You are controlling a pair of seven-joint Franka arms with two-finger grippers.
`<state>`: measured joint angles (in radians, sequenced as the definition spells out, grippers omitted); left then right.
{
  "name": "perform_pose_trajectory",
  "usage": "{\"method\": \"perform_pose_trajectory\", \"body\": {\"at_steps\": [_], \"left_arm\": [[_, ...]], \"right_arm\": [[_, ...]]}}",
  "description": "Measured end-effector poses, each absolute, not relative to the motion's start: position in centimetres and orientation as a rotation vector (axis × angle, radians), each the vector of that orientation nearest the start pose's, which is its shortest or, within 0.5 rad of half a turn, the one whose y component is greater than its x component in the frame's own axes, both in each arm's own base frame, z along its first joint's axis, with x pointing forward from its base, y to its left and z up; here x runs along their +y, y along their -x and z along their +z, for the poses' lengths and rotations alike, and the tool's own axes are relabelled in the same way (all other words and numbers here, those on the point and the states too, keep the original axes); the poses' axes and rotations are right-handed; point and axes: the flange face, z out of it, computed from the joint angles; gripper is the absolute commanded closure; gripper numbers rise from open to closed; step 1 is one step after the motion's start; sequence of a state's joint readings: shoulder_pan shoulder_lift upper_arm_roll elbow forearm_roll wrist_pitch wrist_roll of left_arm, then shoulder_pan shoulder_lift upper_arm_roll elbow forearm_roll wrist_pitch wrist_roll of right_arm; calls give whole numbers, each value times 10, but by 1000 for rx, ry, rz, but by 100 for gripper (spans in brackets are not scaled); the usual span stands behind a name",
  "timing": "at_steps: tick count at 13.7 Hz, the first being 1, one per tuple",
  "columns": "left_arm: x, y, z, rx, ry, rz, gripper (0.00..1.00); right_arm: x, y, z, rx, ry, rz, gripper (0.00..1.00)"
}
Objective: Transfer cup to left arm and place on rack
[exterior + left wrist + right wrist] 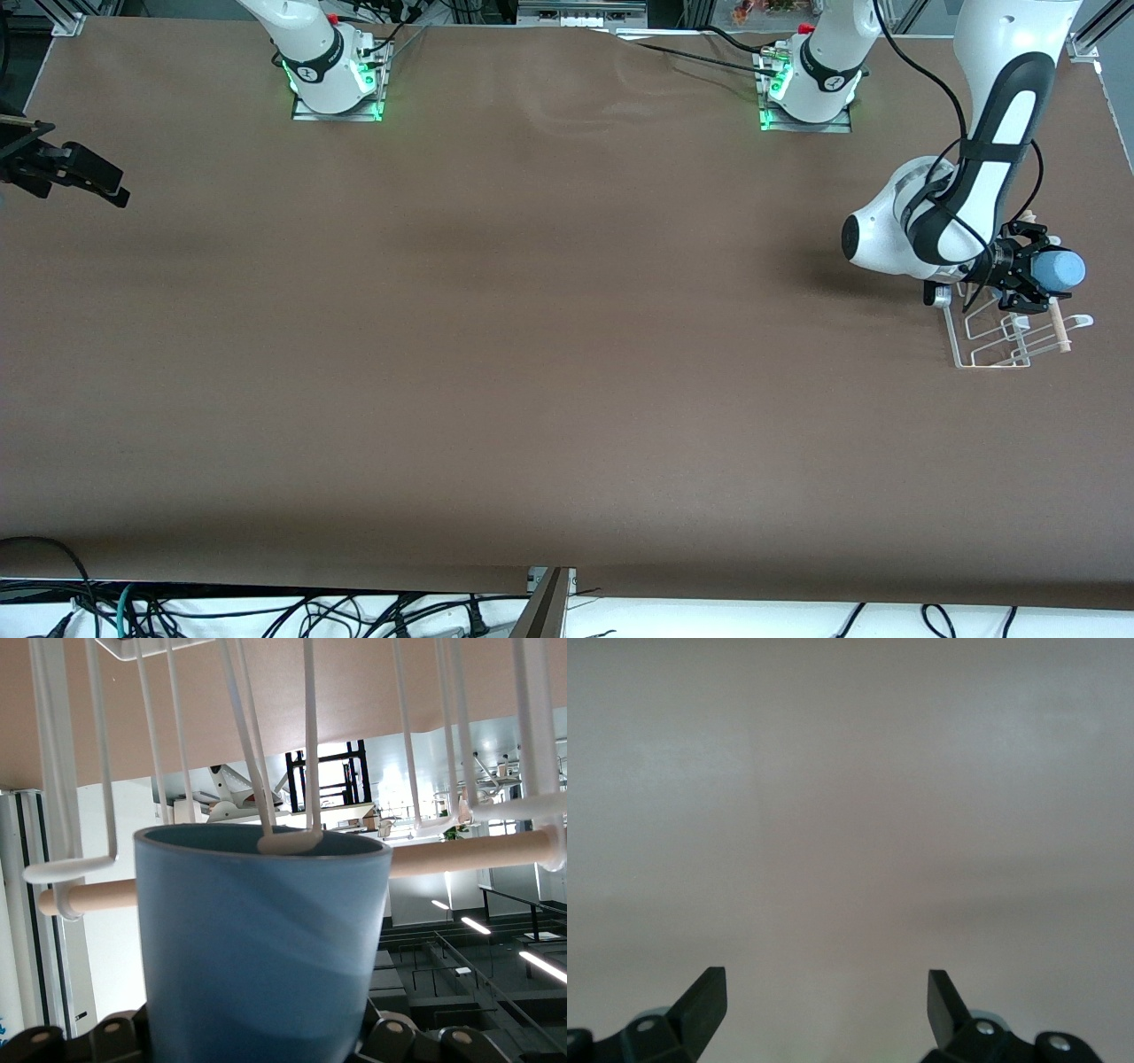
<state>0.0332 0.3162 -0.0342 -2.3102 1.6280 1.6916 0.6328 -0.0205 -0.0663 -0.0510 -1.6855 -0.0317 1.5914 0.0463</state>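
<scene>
The light-blue cup (1063, 269) is upside down in my left gripper (1033, 271), which is shut on it and holds it over the white wire rack (992, 341) at the left arm's end of the table. In the left wrist view the cup (261, 948) fills the middle, and a rack peg (288, 843) ends right at its rim. The rack's wooden rod (461, 855) runs across just past the cup. My right gripper (97, 177) is open and empty over bare table at the right arm's end, and it also shows in the right wrist view (828, 992).
The brown table (532, 354) stretches between the two arms. The arm bases (337, 80) stand along its edge farthest from the front camera. Cables hang below the edge nearest that camera (266, 611).
</scene>
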Motion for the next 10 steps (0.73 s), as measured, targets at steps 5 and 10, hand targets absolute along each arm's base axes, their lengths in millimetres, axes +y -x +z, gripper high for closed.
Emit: {"method": "perform_pose_trajectory", "body": {"at_steps": [5, 10], "left_arm": [[95, -488, 213, 1406, 1134, 1164, 94], [92, -497, 212, 1409, 1147, 1136, 0]], "right_arm": [[-57, -534, 601, 237, 3118, 76, 0], [-41, -548, 605, 190, 3126, 60, 0]]}}
